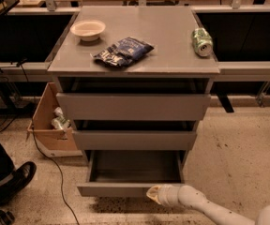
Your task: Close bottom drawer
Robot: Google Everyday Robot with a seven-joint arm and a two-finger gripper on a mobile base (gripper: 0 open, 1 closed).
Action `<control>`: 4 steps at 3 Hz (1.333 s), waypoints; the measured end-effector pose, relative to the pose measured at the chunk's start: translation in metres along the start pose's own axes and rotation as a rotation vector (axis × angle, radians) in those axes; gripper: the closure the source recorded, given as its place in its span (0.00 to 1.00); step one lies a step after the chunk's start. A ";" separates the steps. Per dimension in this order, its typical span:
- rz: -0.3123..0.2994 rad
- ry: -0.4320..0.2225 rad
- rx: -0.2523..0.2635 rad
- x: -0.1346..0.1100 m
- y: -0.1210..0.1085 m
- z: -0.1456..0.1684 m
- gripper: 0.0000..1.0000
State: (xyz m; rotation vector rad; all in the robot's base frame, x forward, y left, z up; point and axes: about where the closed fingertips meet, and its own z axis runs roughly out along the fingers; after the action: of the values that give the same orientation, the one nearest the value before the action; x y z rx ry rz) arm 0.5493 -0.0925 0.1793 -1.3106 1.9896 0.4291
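The bottom drawer is the lowest of three grey drawers and stands pulled out, its shallow grey tray showing empty. My gripper sits at the end of the white arm coming from the lower right, right at the drawer's flat front panel near its right end. The middle drawer front and the taller top drawer front stand slightly out above it.
On the cabinet top lie a cream bowl, a dark chip bag and a green can on its side. A cardboard box with trash stands left of the cabinet. A person's black shoe is at lower left, with a cable on the floor.
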 end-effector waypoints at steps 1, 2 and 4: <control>-0.017 -0.037 0.019 -0.006 -0.019 0.012 1.00; -0.056 -0.089 0.033 -0.022 -0.043 0.034 1.00; -0.091 -0.133 0.053 -0.038 -0.068 0.053 1.00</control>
State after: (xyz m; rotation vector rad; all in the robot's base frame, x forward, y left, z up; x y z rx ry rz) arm 0.6389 -0.0645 0.1766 -1.3000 1.8123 0.4074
